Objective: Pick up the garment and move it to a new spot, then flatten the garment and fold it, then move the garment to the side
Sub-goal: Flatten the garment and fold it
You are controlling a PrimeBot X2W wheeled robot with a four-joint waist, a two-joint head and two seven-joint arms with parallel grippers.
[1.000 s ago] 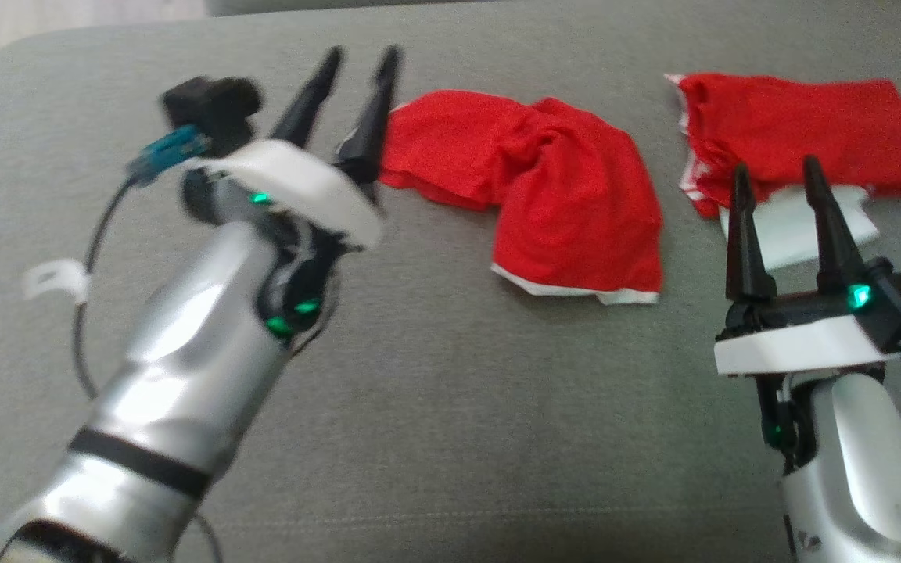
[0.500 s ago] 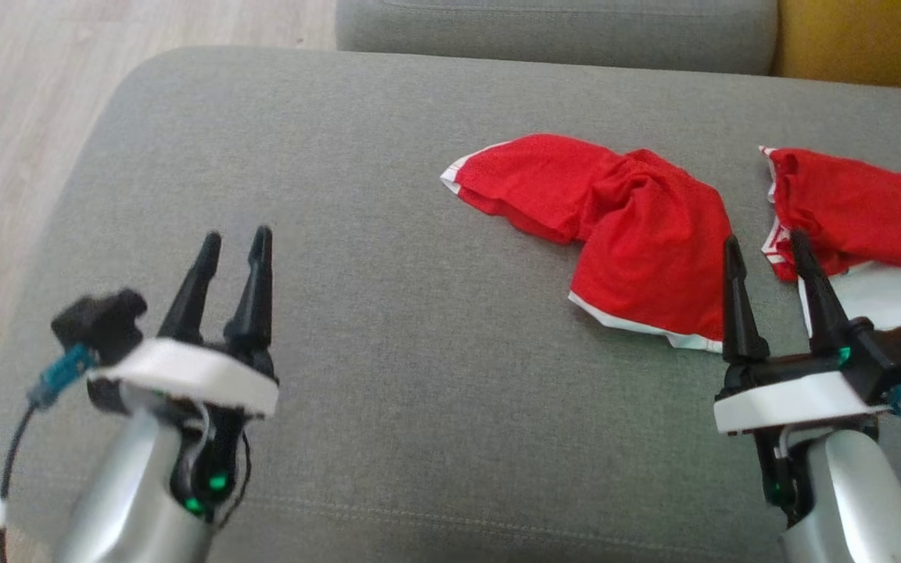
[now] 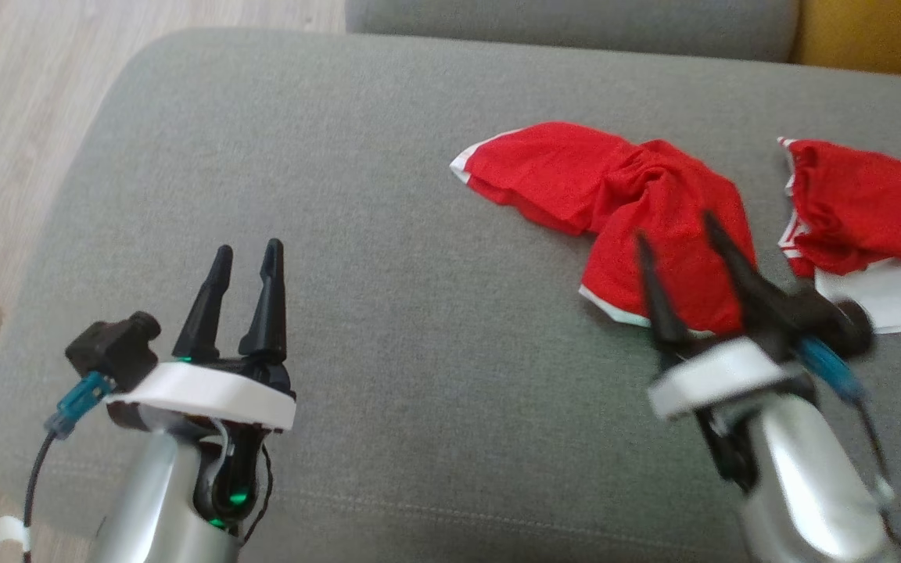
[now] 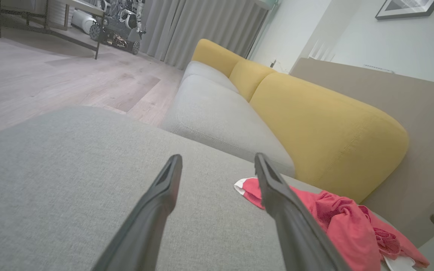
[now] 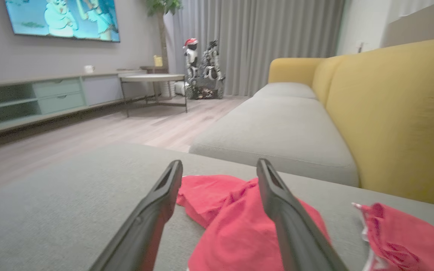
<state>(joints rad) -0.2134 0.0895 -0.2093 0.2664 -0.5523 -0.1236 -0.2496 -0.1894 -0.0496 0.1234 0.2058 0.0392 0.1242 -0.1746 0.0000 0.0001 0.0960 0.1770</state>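
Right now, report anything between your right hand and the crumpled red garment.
Nothing visible does. The open right hand points straight at the crumpled red garment; a second red garment lies aside, to its right.

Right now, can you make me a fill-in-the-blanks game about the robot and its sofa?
The crumpled garment is coloured ____.
It lies on a ____ sofa cushion.
Of the left gripper and right gripper, the ____ one is nearer it.
The backrest is coloured ____.
Missing words: red, grey, right, yellow.
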